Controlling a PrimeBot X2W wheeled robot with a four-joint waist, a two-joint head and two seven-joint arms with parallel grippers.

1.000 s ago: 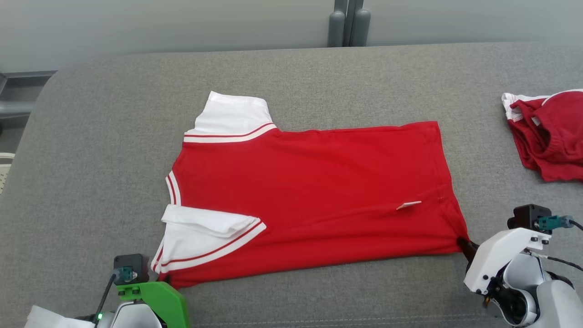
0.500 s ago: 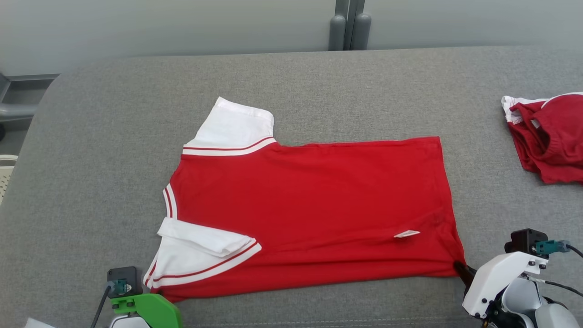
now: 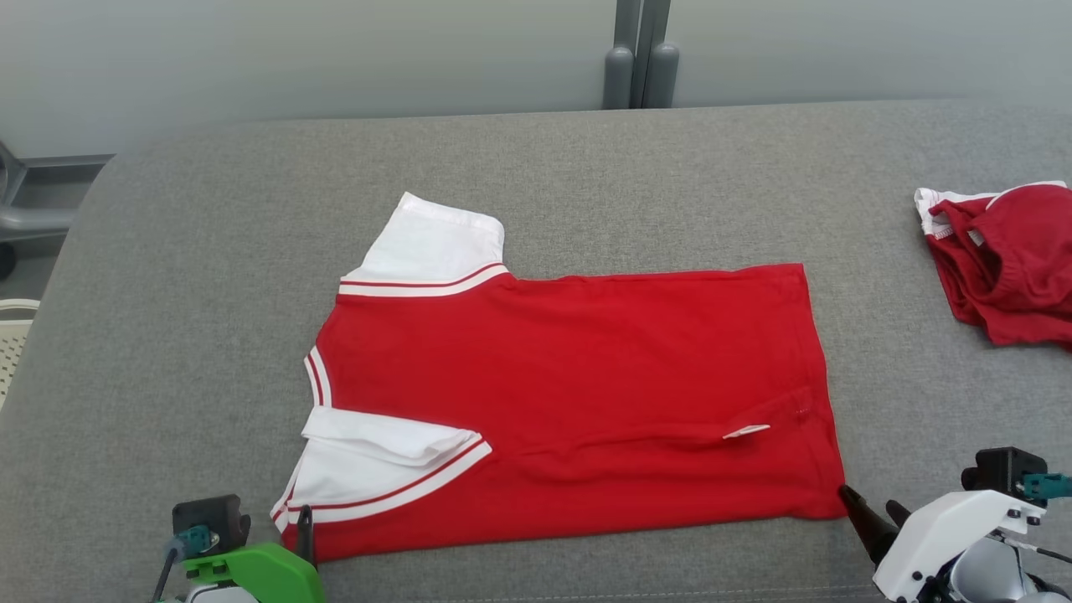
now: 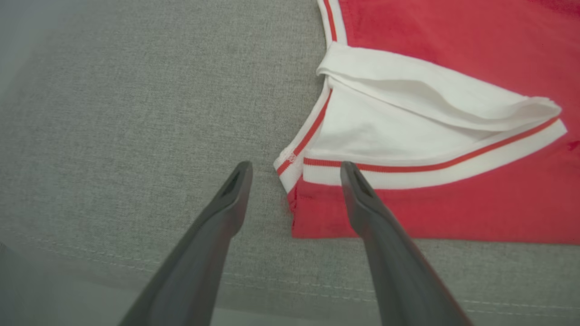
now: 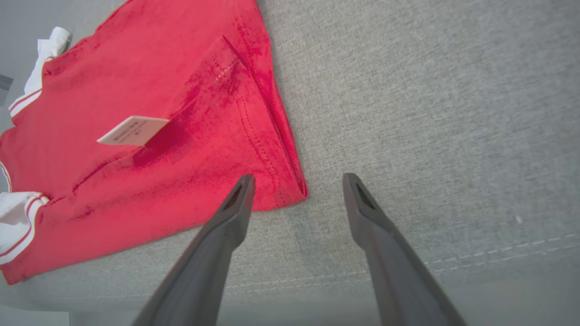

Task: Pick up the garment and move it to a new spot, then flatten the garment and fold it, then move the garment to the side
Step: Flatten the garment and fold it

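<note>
The garment (image 3: pixel 569 394) is a red shirt with white sleeves and a white tag, lying flat on the grey padded surface (image 3: pixel 167 335). My left gripper (image 3: pixel 301 526) is at its near left corner. In the left wrist view my left gripper (image 4: pixel 294 174) is open, with the striped sleeve corner of the garment (image 4: pixel 453 208) lying on the surface between its fingertips. My right gripper (image 3: pixel 871 507) is just off the near right hem corner. In the right wrist view my right gripper (image 5: pixel 299 183) is open just off the hem corner of the garment (image 5: pixel 181 136).
A second crumpled red garment (image 3: pixel 1005 285) lies at the far right of the surface. A seam runs along the surface's near edge (image 5: pixel 453 258). A grey wall with a post (image 3: pixel 641 54) stands behind, and a pale basket (image 3: pixel 8 335) is at the left edge.
Both grippers have opened and let go of the garment's near corners, which now rest on the surface. The right gripper has drawn back slightly. The camera has shifted, moving the scene down the picture.
</note>
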